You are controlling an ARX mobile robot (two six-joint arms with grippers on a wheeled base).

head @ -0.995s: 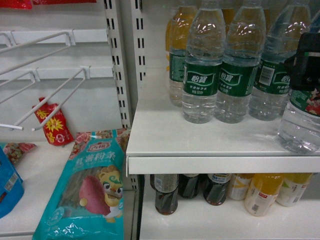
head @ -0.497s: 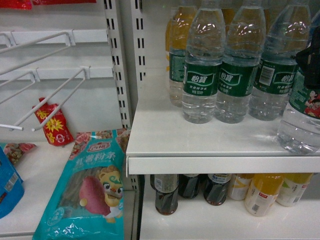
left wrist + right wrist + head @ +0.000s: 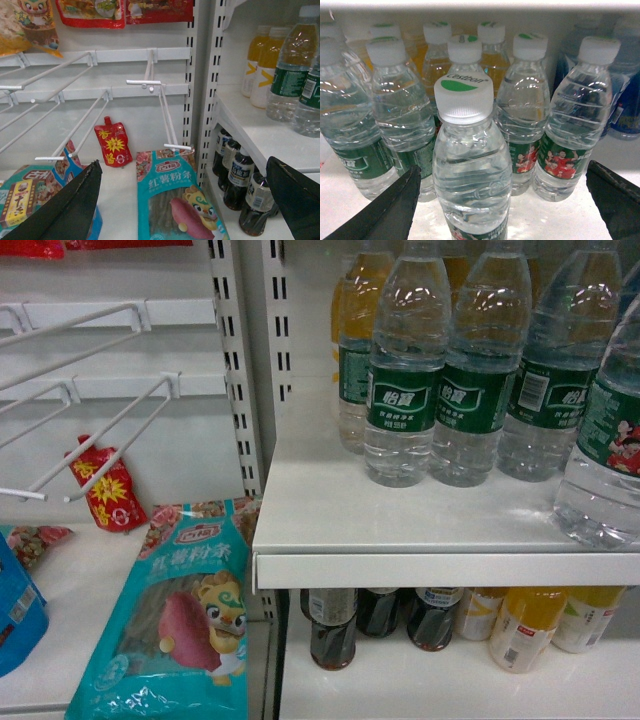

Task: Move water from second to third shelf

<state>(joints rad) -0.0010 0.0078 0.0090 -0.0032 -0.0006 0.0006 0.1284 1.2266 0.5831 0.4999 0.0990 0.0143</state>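
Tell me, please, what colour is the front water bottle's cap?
White with a green leaf mark, clearest in the right wrist view: cap.

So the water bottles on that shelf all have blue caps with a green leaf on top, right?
Not quite: the caps are white, not blue, each with a green leaf mark on top. The right wrist view, looking down on the water bottles, shows this clearly.

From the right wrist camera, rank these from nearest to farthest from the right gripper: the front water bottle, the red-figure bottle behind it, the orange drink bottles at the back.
1. The front water bottle, centred between the open jaws of the right gripper.
2. The red-figure bottle, one row behind, to the right.
3. The orange drink bottles, back row, left of centre.
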